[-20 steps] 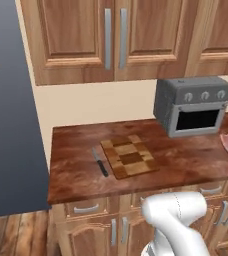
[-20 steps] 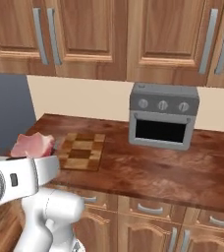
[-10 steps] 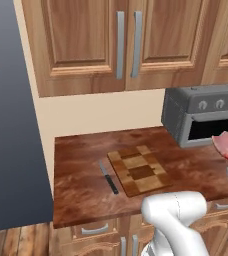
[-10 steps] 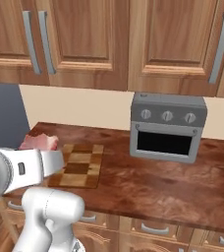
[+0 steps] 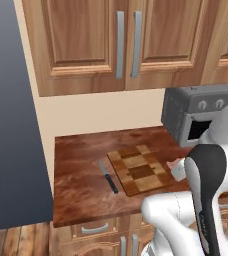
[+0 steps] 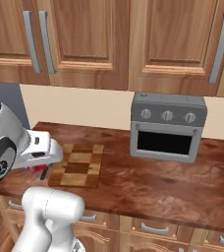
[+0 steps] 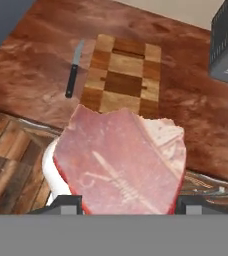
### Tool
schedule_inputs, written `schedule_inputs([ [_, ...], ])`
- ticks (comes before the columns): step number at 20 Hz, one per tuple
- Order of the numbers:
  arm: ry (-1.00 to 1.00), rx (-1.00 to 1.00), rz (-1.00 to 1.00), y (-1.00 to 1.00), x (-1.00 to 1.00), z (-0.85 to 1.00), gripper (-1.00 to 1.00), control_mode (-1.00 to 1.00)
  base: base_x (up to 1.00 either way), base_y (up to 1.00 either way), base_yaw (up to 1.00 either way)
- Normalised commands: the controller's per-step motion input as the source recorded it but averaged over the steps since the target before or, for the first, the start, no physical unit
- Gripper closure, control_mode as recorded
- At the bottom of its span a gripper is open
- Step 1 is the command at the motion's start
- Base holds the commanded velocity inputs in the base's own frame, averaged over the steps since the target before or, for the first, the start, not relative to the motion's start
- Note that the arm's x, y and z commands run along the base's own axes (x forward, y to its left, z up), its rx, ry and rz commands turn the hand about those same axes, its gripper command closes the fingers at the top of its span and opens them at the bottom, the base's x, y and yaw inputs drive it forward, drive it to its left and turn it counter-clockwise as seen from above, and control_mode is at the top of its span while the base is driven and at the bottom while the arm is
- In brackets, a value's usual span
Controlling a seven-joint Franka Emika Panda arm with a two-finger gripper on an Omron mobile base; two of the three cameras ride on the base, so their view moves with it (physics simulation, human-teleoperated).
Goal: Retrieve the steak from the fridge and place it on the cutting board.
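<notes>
Red-pink and flat, the raw steak slab [image 7: 121, 162] sits clamped between the two dark finger tips of the gripper [image 7: 128, 205], whose jaws are closed on its lower edge (the meat hides most of the gap). Steak and gripper hover above the near edge of the reddish-brown wooden countertop [image 5: 81, 175], just short of the square checkered wooden cutting board [image 7: 122, 75]. A black-handled knife [image 7: 73, 75] lies just left of the board. Farther right stands a grey toaster oven [image 6: 167, 127]; the grey fridge door [image 5: 11, 125] lies far left.

A knife [image 5: 108, 176] lay left of centre on the brown countertop [image 5: 81, 165]. A grey toaster oven [image 6: 167, 127] stood right of centre, under wooden cabinets [image 6: 89, 39].
</notes>
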Motion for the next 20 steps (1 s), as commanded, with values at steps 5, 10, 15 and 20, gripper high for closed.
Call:
schedule_inputs([
  [5,0.26,-0.01,0.00,0.44,0.61,-0.61,1.00,-1.00,0.00,0.00,0.00],
  [10,0.04,0.00,0.00,0.06,0.60,-0.47,1.00,-1.00,0.00,0.00,0.00],
  [15,0.00,0.00,-0.01,0.00,0.95,-0.28,1.00,-1.00,0.00,0.00,0.00],
  [20,0.02,0.00,-0.01,0.03,1.00,-0.48,1.00,-1.00,0.00,0.00,0.00],
])
